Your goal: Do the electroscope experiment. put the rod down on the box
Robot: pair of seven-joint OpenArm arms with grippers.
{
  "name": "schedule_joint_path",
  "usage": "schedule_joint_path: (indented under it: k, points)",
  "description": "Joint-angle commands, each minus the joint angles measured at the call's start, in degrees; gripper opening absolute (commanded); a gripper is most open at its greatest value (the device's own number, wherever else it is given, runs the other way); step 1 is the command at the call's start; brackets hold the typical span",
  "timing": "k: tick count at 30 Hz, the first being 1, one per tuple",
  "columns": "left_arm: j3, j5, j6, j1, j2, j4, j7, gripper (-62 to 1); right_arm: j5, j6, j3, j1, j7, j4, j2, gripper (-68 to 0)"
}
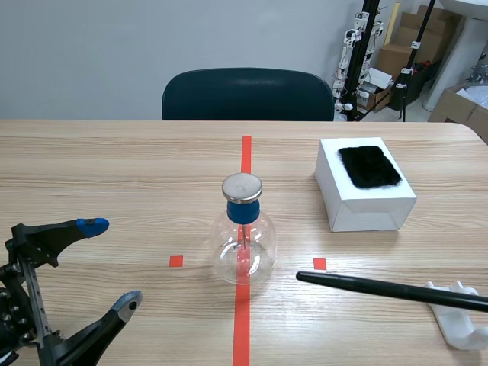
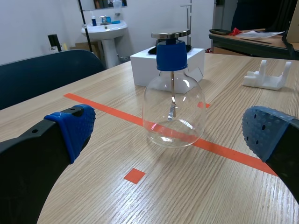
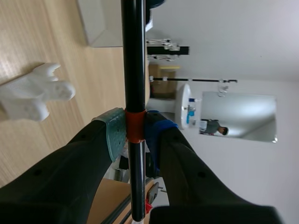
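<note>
A black rod (image 1: 381,288) reaches in from the right, level above the table, its tip near the flask. In the right wrist view my right gripper (image 3: 135,133) is shut on the rod (image 3: 133,60) at an orange band. The white box (image 1: 364,184) with a black fur patch (image 1: 369,166) stands at the right, beyond the rod. The glass electroscope flask (image 1: 243,236) with blue cap and metal disc stands on the centre tape line; the flask (image 2: 173,109) is ahead of my left gripper (image 2: 173,135). My left gripper (image 1: 110,263) is open at the near left.
A white plastic rod stand (image 1: 457,320) lies at the near right under the rod; the stand (image 3: 35,93) shows beside the rod too. A dark chair (image 1: 248,95) stands behind the table. Cardboard boxes and tripods stand at the far right.
</note>
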Motion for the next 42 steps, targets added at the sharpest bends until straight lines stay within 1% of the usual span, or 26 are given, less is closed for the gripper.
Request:
schedule_joint_path:
  k: [1,2,7,9,11,12,15,17,20,22,23,24,28,32,37,40,42]
  points:
    - [-0.17,-0.79,-0.13,-0.31,-0.63,0.98,-1.18,1.4,0.46,1.53,0.50,0.02,-1.36,1.25,2.93,-67.1]
    - [-0.17,-0.79,-0.13,-0.31,-0.63,0.98,-1.18,1.4,0.57,3.23,0.50,0.17,-1.95,1.25,4.15,-67.1]
    - [-0.17,-0.79,-0.13,-0.31,-0.63,0.98,-1.18,1.4,1.62,9.20,0.50,1.31,-2.56,1.38,8.31,-67.1]
    - [-0.17,-0.79,-0.13,-0.31,-0.63,0.98,-1.18,1.4,2.19,13.20,0.52,2.93,-3.48,1.81,9.31,-67.1]
    - [-0.17,-0.79,-0.13,-0.31,-0.63,0.98,-1.18,1.4,2.25,19.69,0.52,5.27,-5.60,2.71,10.64,-67.1]
    - [-0.17,-0.79,-0.13,-0.31,-0.63,0.98,-1.18,1.4,2.82,23.50,0.52,6.67,-6.80,3.26,11.50,-67.1]
    - [-0.17,-0.79,-0.13,-0.31,-0.63,0.98,-1.18,1.4,4.61,32.06,0.52,10.12,-8.76,4.33,14.12,-67.1]
    - [-0.17,-0.79,-0.13,-0.31,-0.63,0.98,-1.18,1.4,5.90,38.32,0.50,12.24,-9.81,5.09,16.13,-67.1]
    - [-0.17,-0.79,-0.13,-0.31,-0.63,0.98,-1.18,1.4,7.82,49.22,0.50,15.80,-11.45,6.14,18.99,-67.1]
    - [-0.17,-0.79,-0.13,-0.31,-0.63,0.98,-1.18,1.4,9.20,55.17,-0.11,18.10,-12.50,6.47,21.07,-67.1]
    - [-0.17,-0.79,-0.13,-0.31,-0.63,0.98,-1.18,1.4,9.84,57.16,-0.68,19.06,-13.00,6.51,22.14,-67.1]
    - [-0.17,-0.79,-0.13,-0.31,-0.63,0.98,-1.18,1.4,10.40,58.73,-1.46,20.09,-13.66,6.51,23.23,-67.1]
    - [-0.17,-0.79,-0.13,-0.31,-0.63,0.98,-1.18,1.4,12.98,63.04,-5.49,24.28,-16.55,6.51,26.97,-67.1]
    - [-0.17,-0.79,-0.13,-0.31,-0.63,0.98,-1.18,1.4,13.77,67.63,-10.03,28.37,-19.45,6.51,29.31,-67.1]
    - [-0.17,-0.79,-0.13,-0.33,-0.63,0.98,-1.18,1.4,16.44,70.86,-14.73,32.09,-23.63,6.49,30.88,-67.1]
    - [-0.17,-0.79,-0.13,-0.33,-0.63,0.98,-1.18,1.4,19.63,73.33,-17.42,33.99,-26.60,6.49,32.68,-67.1]
    - [-0.17,-0.79,-0.13,-0.33,-0.63,0.98,-1.18,1.4,22.43,74.62,-19.32,35.39,-29.70,6.49,33.64,-67.1]
